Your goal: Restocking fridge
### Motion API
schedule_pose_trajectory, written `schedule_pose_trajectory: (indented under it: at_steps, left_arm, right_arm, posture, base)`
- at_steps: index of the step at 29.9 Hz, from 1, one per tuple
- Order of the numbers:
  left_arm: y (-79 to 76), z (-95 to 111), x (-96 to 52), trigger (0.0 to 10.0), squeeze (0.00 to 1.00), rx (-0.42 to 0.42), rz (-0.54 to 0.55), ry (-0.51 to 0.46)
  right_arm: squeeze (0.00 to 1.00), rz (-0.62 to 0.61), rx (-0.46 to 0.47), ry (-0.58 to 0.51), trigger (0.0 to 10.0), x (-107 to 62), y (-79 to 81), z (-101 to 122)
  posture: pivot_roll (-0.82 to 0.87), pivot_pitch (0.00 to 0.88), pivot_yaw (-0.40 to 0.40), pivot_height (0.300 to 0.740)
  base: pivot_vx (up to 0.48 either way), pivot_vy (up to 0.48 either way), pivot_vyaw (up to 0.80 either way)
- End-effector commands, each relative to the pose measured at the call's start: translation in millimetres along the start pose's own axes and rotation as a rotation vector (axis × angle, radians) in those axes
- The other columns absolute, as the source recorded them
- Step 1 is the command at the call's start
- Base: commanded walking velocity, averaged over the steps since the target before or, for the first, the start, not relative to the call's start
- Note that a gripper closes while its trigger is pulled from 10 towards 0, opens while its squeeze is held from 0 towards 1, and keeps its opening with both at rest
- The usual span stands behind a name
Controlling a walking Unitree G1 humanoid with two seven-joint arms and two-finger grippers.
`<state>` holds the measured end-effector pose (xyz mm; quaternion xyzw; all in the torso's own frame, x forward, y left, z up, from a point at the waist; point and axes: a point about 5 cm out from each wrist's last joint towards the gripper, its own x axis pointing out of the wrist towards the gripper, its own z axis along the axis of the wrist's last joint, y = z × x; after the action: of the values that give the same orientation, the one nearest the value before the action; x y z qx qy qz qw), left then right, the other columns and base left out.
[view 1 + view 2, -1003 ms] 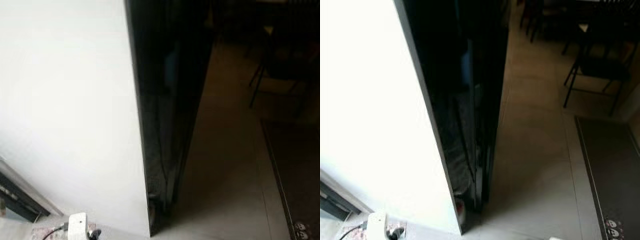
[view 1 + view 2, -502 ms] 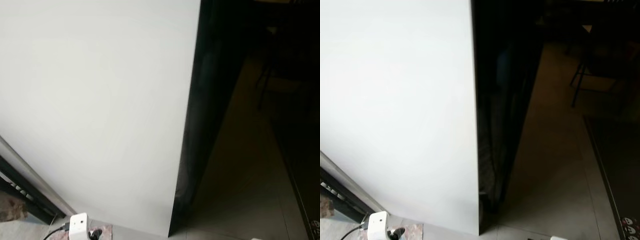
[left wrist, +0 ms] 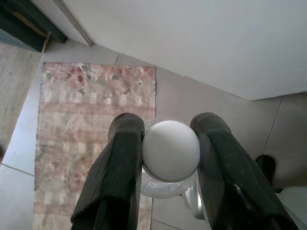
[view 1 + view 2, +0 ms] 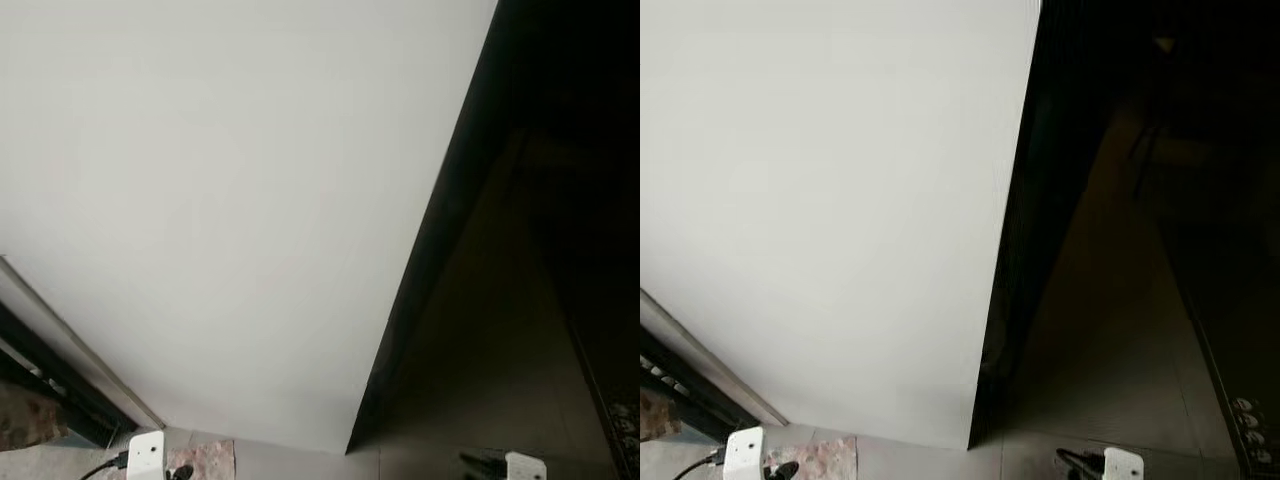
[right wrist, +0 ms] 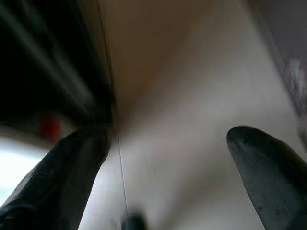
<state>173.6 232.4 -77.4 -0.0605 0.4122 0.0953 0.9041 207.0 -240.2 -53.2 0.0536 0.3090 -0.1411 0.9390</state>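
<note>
Carrying: the left claw (image 3: 170, 158) is clamped on a bottle (image 3: 171, 151), one black finger (image 3: 120, 167) either side of its ribbed white cap; the clear body hangs below, over a patterned rug (image 3: 91, 110) and pale floor tiles (image 3: 192, 103).
Right claw: the right claw (image 5: 168, 163) is spread wide and holds nothing; its picture is blurred, with a dark edge and a small red spot beside one finger.
Ahead: a large white panel (image 4: 230, 200) takes up most of the head views, its dark edge (image 4: 1005, 300) running down to the floor; I judge this to be a wall, seen from very close.
Progress: early to middle, by my reading. The bottle is in hand but no shelf or compartment is in view, so placing it remains, and possibly opening the door.
Hard to tell: the room to the right is nearly black; whether the fridge stands open, and the bottle's contents, cannot be made out.
</note>
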Motion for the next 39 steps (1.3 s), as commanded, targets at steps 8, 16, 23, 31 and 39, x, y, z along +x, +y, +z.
schedule_pose_trajectory:
  at_steps: [8, 16, 23, 31, 39]
  left_arm:
    - [0.6, -6, -1.8, 10.0, 0.0, 0.053, -0.011, 0.018]
    - [2.2, -7, -2.4, 10.0, 0.0, 0.049, -0.006, 0.019]
    - [2.4, -6, -2.3, 10.0, 0.0, 0.044, 0.001, 0.009]
    - [1.6, -6, -2.2, 10.0, 0.0, 0.036, 0.0, 0.005]
    - [1.2, -6, -2.2, 10.0, 0.0, 0.039, 0.001, 0.003]
  right_arm:
    - [0.0, 0.002, 0.024, -0.098, 10.0, 6.7, 5.0, 24]
    - [0.0, 0.014, 0.025, -0.103, 10.0, 8.0, 10.6, 27]
    - [0.0, 0.011, 0.016, -0.094, 10.0, 6.6, 10.6, 22]
    - [0.0, 0.009, 0.015, -0.113, 10.0, 7.7, 10.3, 28]
    - [0.0, 0.032, -0.044, -0.234, 10.0, 12.6, 15.0, 57]
  posture:
    - [0.02, 0.027, 0.009, 0.74]
    - [0.02, 0.028, 0.008, 0.74]
    - [0.03, 0.03, 0.007, 0.74]
    - [0.03, 0.03, 0.006, 0.74]
    - [0.03, 0.028, 0.006, 0.74]
  base:
    - [0.0, -0.035, 0.0]
    - [0.0, -0.286, 0.0]
    - [0.0, -0.245, 0.0]
    - [0.0, 0.0, 0.0]
    - [0.0, 0.0, 0.0]
